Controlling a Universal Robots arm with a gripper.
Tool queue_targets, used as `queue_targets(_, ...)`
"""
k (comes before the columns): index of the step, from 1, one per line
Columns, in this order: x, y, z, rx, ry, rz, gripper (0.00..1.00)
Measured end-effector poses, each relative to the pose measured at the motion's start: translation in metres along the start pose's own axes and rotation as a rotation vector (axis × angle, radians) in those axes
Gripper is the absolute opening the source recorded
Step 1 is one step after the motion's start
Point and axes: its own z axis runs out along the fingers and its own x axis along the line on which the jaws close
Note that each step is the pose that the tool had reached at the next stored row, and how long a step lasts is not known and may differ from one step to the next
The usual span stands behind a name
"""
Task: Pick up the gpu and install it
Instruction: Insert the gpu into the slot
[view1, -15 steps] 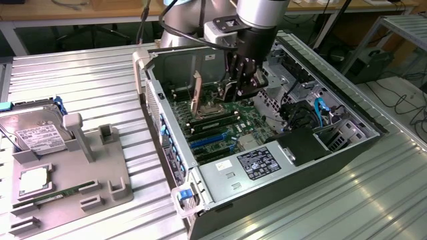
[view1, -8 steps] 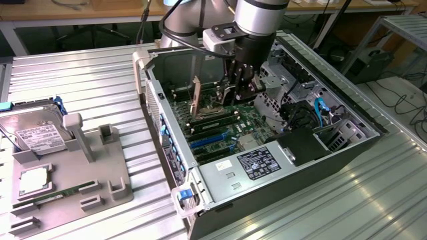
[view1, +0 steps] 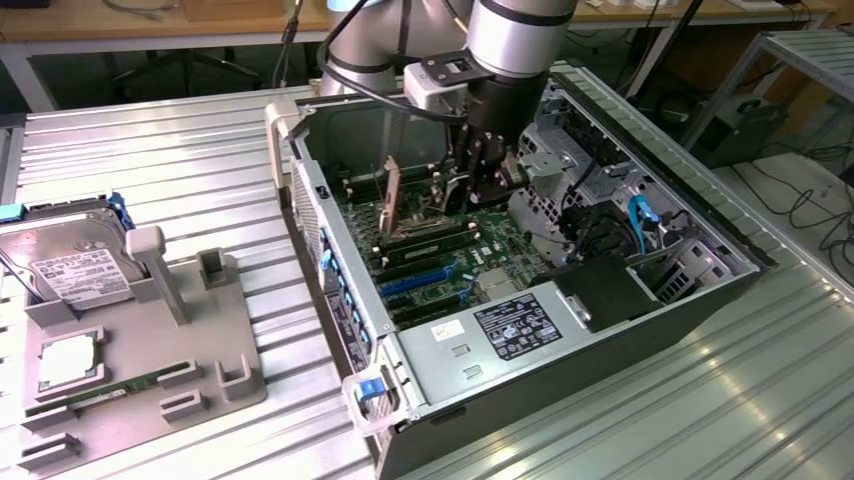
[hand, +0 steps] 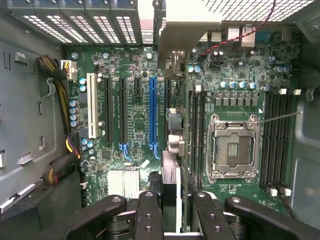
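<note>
Gripper: black two-finger gripper, fingers clamped on the card's upper edge
Card: thin green-board gpu with silver end bracket, held upright, edge-on above the motherboard slots
Slots: long blue slot just beside it
Case: open grey computer case on ribbed metal table

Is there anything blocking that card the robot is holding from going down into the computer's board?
Nothing visible does. The gripper holds the gpu on edge inside the open computer case, just above the motherboard. The expansion slots beneath it look bare.
</note>
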Motion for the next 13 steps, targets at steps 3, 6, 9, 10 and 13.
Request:
queue_targets(3,0.000,0.0003,0.0018,0.0000,-0.0001,0.000,0.28)
queue_targets(6,0.000,0.0019,0.0052,0.0000,-0.0001,0.000,0.28)
queue_targets(9,0.001,0.0039,0.0081,0.0001,-0.0001,0.000,0.28)
queue_targets(10,0.001,0.0065,0.0105,0.0002,0.0000,0.000,0.28)
queue_targets(13,0.001,0.0152,0.0165,0.0002,0.0006,0.000,0.28)
